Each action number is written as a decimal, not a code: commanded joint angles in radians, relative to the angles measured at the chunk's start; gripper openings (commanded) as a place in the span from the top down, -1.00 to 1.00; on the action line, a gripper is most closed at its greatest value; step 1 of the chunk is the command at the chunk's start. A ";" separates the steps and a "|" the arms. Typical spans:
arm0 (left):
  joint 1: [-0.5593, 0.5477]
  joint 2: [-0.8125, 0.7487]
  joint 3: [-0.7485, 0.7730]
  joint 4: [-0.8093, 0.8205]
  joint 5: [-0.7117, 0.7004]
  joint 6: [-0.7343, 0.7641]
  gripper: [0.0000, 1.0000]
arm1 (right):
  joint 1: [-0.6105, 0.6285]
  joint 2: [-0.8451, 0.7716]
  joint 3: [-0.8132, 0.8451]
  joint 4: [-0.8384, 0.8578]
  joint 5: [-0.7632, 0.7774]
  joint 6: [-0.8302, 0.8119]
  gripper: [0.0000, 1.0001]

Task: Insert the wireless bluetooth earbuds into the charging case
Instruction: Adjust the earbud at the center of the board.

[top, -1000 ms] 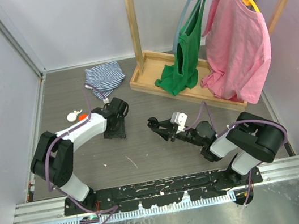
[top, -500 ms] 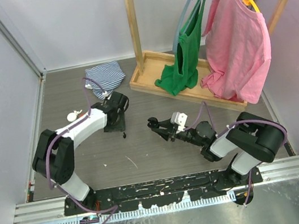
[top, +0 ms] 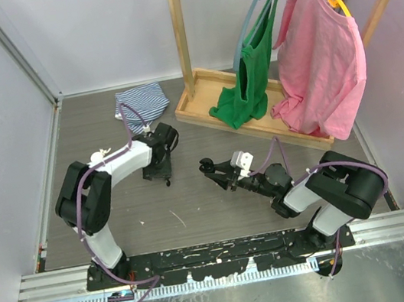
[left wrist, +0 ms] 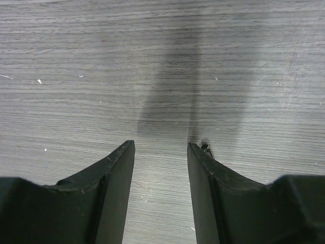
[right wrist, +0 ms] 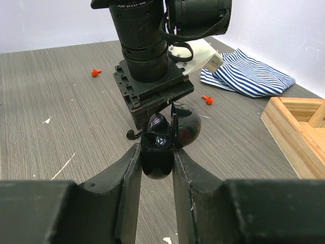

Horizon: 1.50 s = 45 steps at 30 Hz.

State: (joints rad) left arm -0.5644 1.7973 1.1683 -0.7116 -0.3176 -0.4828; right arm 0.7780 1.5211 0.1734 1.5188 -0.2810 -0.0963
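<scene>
My right gripper (right wrist: 156, 147) is shut on the black charging case (right wrist: 156, 152), held off the table with its lid (right wrist: 187, 127) swung open; in the top view the right gripper (top: 206, 168) sits mid-table. Just beyond the case my left gripper (right wrist: 148, 108) points down at the table. Its jaws (left wrist: 160, 145) are open over bare wood. A tiny black earbud (left wrist: 205, 148) lies just outside the tip of one finger, and the same black earbud (right wrist: 133, 133) lies on the table beside the left gripper (top: 156, 175). Two orange earbuds (right wrist: 95, 72) (right wrist: 207, 99) lie farther back.
A striped blue-and-white cloth (top: 141, 103) lies at the back. A wooden clothes rack base (top: 213, 99) with a green top (top: 248, 81) and a pink shirt (top: 323, 61) stands back right. A small white case (top: 98, 157) sits by the left arm. Walls close in on both sides.
The left arm has swung its elbow rightward and now covers the orange spot beside the white case; its gripper stays near the same place. The right arm and case have not moved.
</scene>
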 commanded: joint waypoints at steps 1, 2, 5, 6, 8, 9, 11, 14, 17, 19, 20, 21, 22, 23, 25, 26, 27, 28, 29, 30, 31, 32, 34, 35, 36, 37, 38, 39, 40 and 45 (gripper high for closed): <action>0.006 0.002 0.034 -0.006 0.020 -0.003 0.06 | 0.004 -0.012 0.006 0.103 0.015 -0.013 0.98; 0.006 0.003 0.033 -0.002 0.032 0.002 0.06 | 0.005 -0.011 0.005 0.103 0.017 -0.013 0.98; 0.004 0.005 0.032 0.008 0.061 0.018 0.06 | 0.005 -0.010 0.005 0.103 0.017 -0.014 0.98; 0.004 0.004 0.033 0.011 0.069 0.021 0.06 | 0.005 -0.011 0.005 0.104 0.017 -0.015 0.98; 0.004 0.004 0.031 0.019 0.087 0.030 0.06 | 0.005 -0.011 0.006 0.103 0.018 -0.015 0.98; 0.003 0.004 0.029 0.023 0.097 0.035 0.07 | 0.005 -0.010 0.006 0.104 0.019 -0.015 0.98; -0.003 0.002 0.026 0.033 0.111 0.045 0.07 | 0.005 -0.010 0.005 0.103 0.018 -0.015 0.98; -0.011 0.001 0.023 0.044 0.122 0.062 0.07 | 0.005 -0.011 0.006 0.103 0.017 -0.014 0.98; -0.019 0.002 0.020 0.053 0.143 0.080 0.07 | 0.004 -0.010 0.006 0.104 0.019 -0.017 0.98; -0.026 0.000 0.017 0.056 0.152 0.093 0.06 | 0.007 -0.010 0.006 0.103 0.019 -0.016 0.98; -0.028 0.000 0.016 0.054 0.155 0.097 0.06 | 0.007 -0.010 0.005 0.103 0.019 -0.016 0.98; -0.029 -0.002 0.015 0.053 0.160 0.102 0.06 | 0.006 -0.010 0.006 0.104 0.019 -0.016 0.98; -0.031 -0.002 0.013 0.050 0.163 0.106 0.06 | 0.004 -0.010 0.005 0.104 0.019 -0.016 0.98; -0.033 -0.003 0.011 0.048 0.167 0.111 0.06 | 0.006 -0.010 0.006 0.104 0.017 -0.016 0.98; -0.039 -0.007 0.004 0.042 0.172 0.120 0.05 | 0.005 -0.010 0.006 0.103 0.017 -0.016 0.98; -0.044 -0.011 0.001 0.040 0.174 0.125 0.05 | 0.005 -0.010 0.006 0.104 0.017 -0.016 0.98; -0.047 -0.014 -0.004 0.037 0.177 0.134 0.05 | 0.006 -0.010 0.006 0.104 0.017 -0.016 0.98; -0.052 -0.019 -0.008 0.035 0.180 0.140 0.04 | 0.005 -0.010 0.005 0.104 0.017 -0.016 0.98; -0.056 -0.023 -0.009 0.032 0.179 0.143 0.04 | 0.005 -0.010 0.005 0.103 0.016 -0.016 0.98; -0.059 -0.027 -0.011 0.029 0.178 0.144 0.04 | 0.005 -0.010 0.005 0.102 0.016 -0.017 0.98; -0.059 -0.034 -0.012 0.026 0.176 0.143 0.03 | 0.005 -0.010 0.005 0.102 0.015 -0.016 0.98; -0.060 -0.040 -0.012 0.025 0.176 0.141 0.03 | 0.005 -0.009 0.005 0.102 0.015 -0.016 0.98; -0.060 -0.061 -0.016 0.026 0.166 0.128 0.03 | 0.006 -0.010 0.005 0.102 0.015 -0.016 0.98; -0.060 -0.072 -0.020 0.028 0.158 0.115 0.03 | 0.006 -0.010 0.006 0.102 0.016 -0.016 0.98; -0.060 -0.086 -0.021 0.031 0.152 0.100 0.02 | 0.005 -0.010 0.005 0.101 0.016 -0.016 0.98; -0.060 -0.102 -0.028 0.038 0.149 0.082 0.02 | 0.005 -0.010 0.005 0.101 0.015 -0.016 0.98; -0.060 -0.120 -0.035 0.049 0.145 0.060 0.03 | 0.005 -0.010 0.005 0.101 0.016 -0.016 0.98; -0.059 -0.139 -0.043 0.059 0.142 0.033 0.03 | 0.005 -0.010 0.006 0.102 0.017 -0.016 0.98; -0.058 -0.157 -0.055 0.072 0.140 0.004 0.04 | 0.006 -0.010 0.006 0.103 0.017 -0.016 0.98; -0.046 -0.224 -0.122 0.134 0.142 -0.147 0.17 | 0.005 -0.009 0.006 0.101 0.014 -0.014 0.98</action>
State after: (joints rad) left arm -0.6201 1.6447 1.0878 -0.6544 -0.1604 -0.4915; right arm 0.7780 1.5211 0.1734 1.5188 -0.2798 -0.0967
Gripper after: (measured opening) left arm 0.448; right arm 0.332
